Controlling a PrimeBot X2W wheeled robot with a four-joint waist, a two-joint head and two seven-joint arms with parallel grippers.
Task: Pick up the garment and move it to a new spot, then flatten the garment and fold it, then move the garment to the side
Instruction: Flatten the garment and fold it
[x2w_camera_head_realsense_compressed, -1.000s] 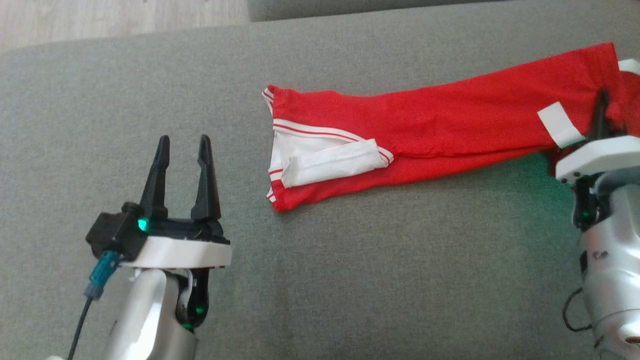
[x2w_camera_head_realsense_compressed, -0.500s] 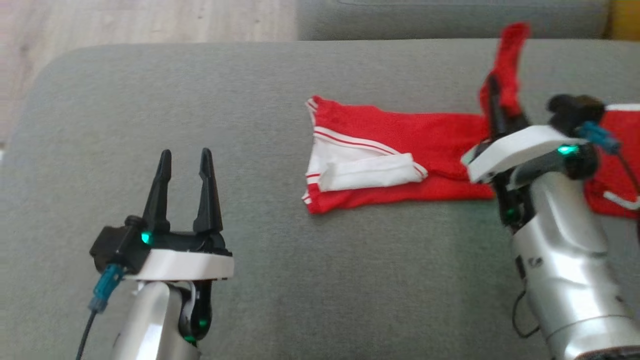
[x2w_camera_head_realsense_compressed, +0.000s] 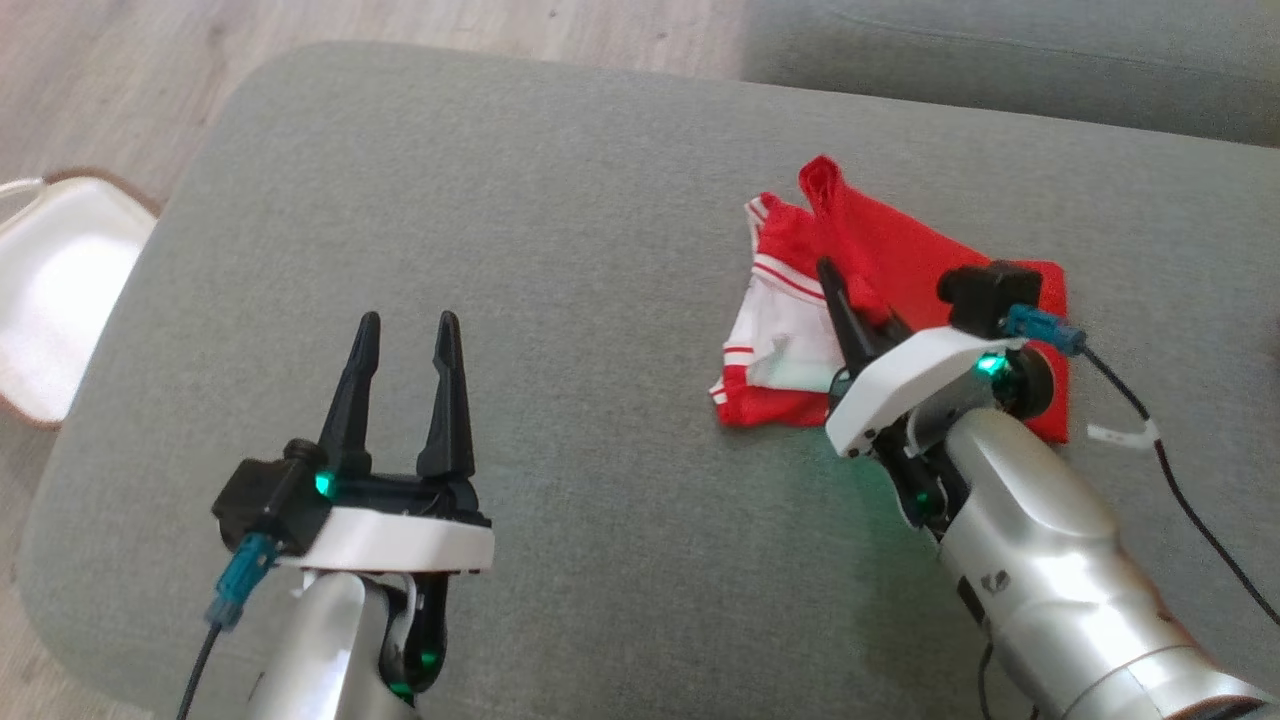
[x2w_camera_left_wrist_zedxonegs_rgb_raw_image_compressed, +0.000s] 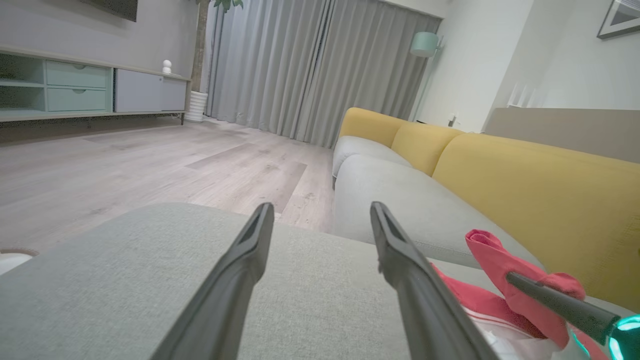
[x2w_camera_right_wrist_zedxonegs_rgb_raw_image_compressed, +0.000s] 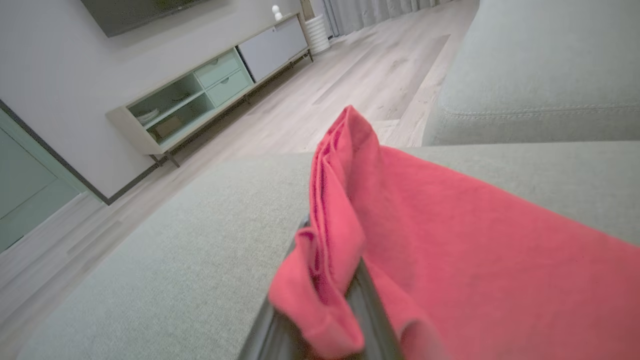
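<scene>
i read this as the fold step. on the grey sofa cushion (x2w_camera_head_realsense_compressed: 560, 200) the red garment with white trim (x2w_camera_head_realsense_compressed: 900, 250) lies doubled over itself, right of the middle and nearer the far edge than the near one, with bare cushion all round it. one red end stands up off the pile in a narrow bunched peak, above the white-striped end that lies flat and faces the cushion's left edge. the fold is not yet laid down, and the move to the side is not yet done.

as i judge it, the next move is to bring the raised end down so its edge lands on the striped end, square rather than skewed. then let go and draw out low without dragging the top layer. the cloth looks thin and limp, so it could slide or wrinkle under any sideways pull.

the right end effector (x2w_camera_head_realsense_compressed: 830, 280) has its fingers pressed together, pinching that bunched red end; in the right wrist view the cloth drapes down both sides of them. the left end effector (x2w_camera_head_realsense_compressed: 408, 322) has its fingers spread wide and holds nothing, hovering over the near left part of the cushion, well apart from the garment.
</scene>
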